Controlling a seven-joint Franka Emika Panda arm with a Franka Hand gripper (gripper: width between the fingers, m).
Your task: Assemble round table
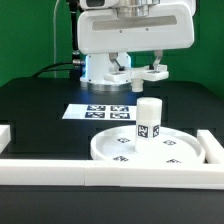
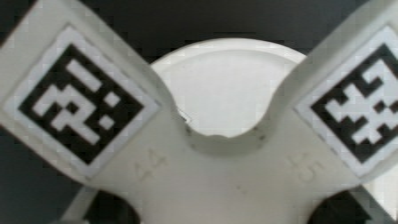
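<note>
The large rimmed round disc (image 1: 115, 150) lies flat on the black table near the front. The short thick cylinder leg (image 1: 148, 120) stands upright on the disc's middle, a tag on its side. My gripper (image 1: 137, 66) hangs above and behind the leg, shut on the cross-shaped foot piece (image 1: 152, 72), which is held in the air clear of the leg. In the wrist view the foot piece (image 2: 222, 95) fills the picture very close up, with two tagged arms spreading outward. My fingers are hidden there.
The marker board (image 1: 100, 112) lies flat on the table behind the disc. Long white border bars run along the front (image 1: 60, 170), the exterior view's right (image 1: 212, 150) and left (image 1: 5, 135). A green wall stands behind.
</note>
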